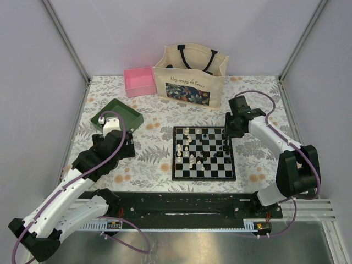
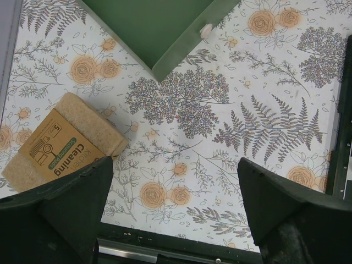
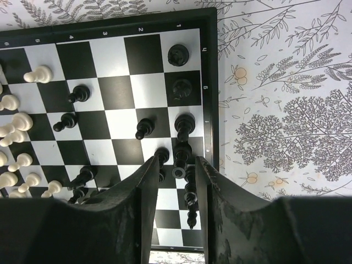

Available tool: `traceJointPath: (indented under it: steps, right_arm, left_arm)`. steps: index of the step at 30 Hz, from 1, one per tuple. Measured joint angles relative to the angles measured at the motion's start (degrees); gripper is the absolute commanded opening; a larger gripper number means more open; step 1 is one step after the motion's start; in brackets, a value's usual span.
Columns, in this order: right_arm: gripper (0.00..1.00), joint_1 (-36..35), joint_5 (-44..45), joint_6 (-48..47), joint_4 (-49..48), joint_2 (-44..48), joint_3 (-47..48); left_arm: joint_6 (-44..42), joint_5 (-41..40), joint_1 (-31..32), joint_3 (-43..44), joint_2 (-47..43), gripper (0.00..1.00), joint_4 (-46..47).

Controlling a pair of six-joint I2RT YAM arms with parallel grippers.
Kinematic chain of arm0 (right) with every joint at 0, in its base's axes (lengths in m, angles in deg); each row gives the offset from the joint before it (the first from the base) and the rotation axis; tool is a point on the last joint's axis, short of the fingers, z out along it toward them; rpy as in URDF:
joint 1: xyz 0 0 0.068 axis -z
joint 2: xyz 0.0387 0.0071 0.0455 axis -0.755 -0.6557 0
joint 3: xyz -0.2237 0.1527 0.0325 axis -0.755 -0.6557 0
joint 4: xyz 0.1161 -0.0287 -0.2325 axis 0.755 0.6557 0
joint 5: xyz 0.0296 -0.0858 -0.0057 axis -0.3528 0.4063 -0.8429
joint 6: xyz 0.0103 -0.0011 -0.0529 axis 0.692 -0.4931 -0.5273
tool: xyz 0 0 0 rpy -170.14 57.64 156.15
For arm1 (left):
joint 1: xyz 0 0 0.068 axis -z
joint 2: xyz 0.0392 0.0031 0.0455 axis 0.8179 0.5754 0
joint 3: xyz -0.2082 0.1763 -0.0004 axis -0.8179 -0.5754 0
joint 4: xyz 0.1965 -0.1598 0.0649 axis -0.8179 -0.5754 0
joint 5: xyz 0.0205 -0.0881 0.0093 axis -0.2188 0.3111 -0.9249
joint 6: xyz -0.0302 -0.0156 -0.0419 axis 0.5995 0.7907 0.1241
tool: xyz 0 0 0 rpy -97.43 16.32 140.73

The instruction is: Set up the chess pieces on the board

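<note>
The board [image 1: 203, 177] lies at the table's middle, with cream-white chess pieces [image 1: 187, 144] on its left half and black ones [image 1: 204, 157] toward the right. My right gripper [image 1: 228, 135] hangs over the board's right edge. In the right wrist view its fingers [image 3: 177, 165] stand slightly apart around a black piece [image 3: 182, 157], which stands in the edge column [image 3: 209, 82] with a gap on each side. More black pieces [image 3: 185, 125] line that column, and white ones [image 3: 37, 74] stand at the left. My left gripper [image 2: 175, 170] is wide open over bare tablecloth, holding nothing.
A green tray [image 1: 116, 114] sits at the left, with a small cream thing [image 2: 206, 30] by its rim. A pink box [image 1: 139, 81] and a tote bag [image 1: 190, 77] stand at the back. A cleaning sponge pack [image 2: 60, 144] lies beside the left finger.
</note>
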Motion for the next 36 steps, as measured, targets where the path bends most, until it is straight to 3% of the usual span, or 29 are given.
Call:
traceJointPath:
  steps: [15,36]
  right_arm:
    - [0.44,-0.02,-0.79,0.59,0.50,2.95,-7.28]
    - [0.43,-0.02,-3.45,1.07,-0.98,5.01,-8.81]
  left_arm:
    - [0.00,0.02,0.00,0.00,0.07,0.99,0.00]
    - [-0.24,0.24,0.00,0.00,0.07,0.99,0.02]
